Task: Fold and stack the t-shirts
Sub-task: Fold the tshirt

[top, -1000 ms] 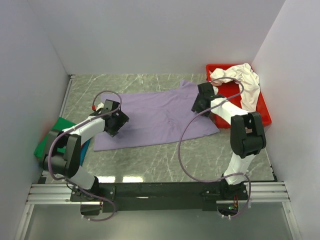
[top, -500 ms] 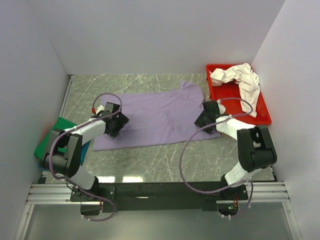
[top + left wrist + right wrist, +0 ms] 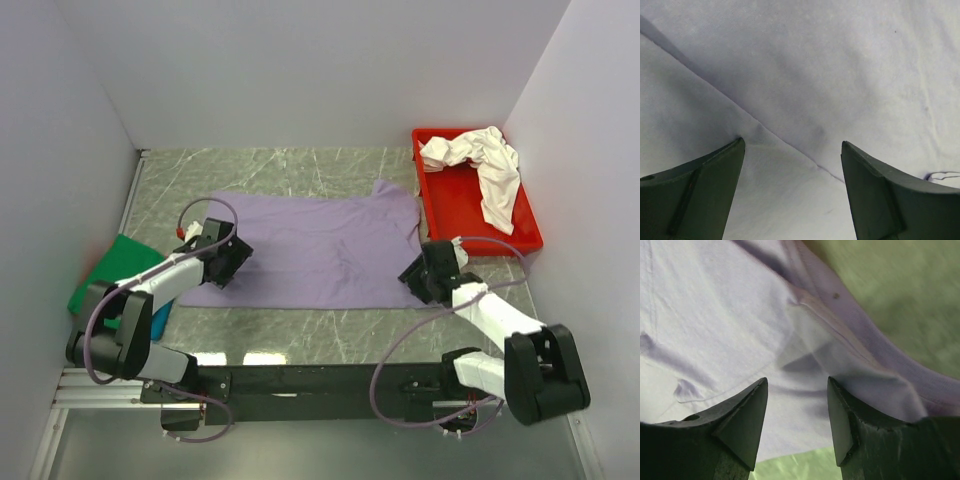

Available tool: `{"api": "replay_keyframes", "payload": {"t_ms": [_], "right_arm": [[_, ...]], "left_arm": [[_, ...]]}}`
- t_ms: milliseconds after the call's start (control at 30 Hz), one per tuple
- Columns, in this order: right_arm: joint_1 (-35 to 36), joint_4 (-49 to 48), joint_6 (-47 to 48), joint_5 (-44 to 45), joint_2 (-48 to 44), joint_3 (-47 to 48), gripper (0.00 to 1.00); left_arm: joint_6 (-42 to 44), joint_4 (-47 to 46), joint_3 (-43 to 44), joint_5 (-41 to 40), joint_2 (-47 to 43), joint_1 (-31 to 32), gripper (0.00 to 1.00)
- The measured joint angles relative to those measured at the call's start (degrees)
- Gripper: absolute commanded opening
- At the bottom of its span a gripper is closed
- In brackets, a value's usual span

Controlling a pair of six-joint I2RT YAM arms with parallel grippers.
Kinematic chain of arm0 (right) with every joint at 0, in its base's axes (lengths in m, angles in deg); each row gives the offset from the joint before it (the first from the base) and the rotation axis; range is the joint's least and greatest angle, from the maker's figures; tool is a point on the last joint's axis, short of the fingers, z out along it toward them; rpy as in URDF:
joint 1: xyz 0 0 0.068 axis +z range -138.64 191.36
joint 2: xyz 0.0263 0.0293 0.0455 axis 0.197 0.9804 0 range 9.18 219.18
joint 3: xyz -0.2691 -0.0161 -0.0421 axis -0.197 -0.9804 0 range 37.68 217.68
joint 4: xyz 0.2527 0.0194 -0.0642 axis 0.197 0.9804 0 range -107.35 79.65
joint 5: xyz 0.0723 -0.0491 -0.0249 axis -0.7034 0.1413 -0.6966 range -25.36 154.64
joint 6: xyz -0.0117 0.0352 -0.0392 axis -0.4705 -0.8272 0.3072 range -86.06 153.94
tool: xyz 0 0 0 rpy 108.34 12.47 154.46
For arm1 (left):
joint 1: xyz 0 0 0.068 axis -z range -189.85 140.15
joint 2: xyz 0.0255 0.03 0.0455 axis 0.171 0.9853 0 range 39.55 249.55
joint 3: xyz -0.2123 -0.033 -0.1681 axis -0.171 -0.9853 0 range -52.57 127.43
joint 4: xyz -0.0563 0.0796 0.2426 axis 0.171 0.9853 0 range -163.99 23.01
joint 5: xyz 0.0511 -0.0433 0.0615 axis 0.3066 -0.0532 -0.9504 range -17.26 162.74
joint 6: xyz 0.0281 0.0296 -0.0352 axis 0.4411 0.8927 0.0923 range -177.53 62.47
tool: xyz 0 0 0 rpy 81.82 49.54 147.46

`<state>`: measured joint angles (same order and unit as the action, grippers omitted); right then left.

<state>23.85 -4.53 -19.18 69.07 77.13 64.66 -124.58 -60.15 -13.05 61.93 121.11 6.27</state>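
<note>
The left hand [image 3: 792,145] and right hand [image 3: 797,382] each have fingers spread, tips low over the left and right ends of the lavender t-shirt [image 3: 320,250]. It lies spread on the desk [image 3: 300,170]; a white t-shirt [image 3: 490,165] sits crumpled in the red tray [image 3: 450,200].
</note>
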Motion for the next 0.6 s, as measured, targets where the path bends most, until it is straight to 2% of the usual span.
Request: {"api": "replay_keyframes", "payload": {"t_ms": [100,233,267,300,333,433,600], "right_arm": [[0.00,2.64,0.07,-0.11,-4.55,-2.05,0.59],[0.00,9.20,1.64,-0.28,-7.39,-0.24,0.58],[0.00,10.19,2.32,-0.59,-7.39,1.22,0.58],[0.00,11.19,3.26,-1.05,-6.99,3.56,0.58],[0.00,12.41,4.22,-1.27,-6.01,6.99,0.58],[0.00,12.46,7.67,-2.62,0.66,21.22,0.58],[0.00,9.25,14.01,-4.90,18.08,47.06,0.55]], "left_arm": [[0.22,1.42,-1.31,-0.02,-2.05,0.09,0.85],[1.18,6.19,-0.92,-1.09,-3.87,0.09,0.87],[1.44,7.96,0.07,-1.33,-3.87,-0.04,0.88],[1.81,9.46,1.81,-1.42,-3.67,-0.39,0.95],[2.16,11.52,4.87,-1.40,-3.17,-0.85,0.99],[3.04,14.64,17.31,-1.07,1.33,-3.21,1.00],[4.44,15.72,40.59,-2.89,14.29,-8.39,0.94]]}}
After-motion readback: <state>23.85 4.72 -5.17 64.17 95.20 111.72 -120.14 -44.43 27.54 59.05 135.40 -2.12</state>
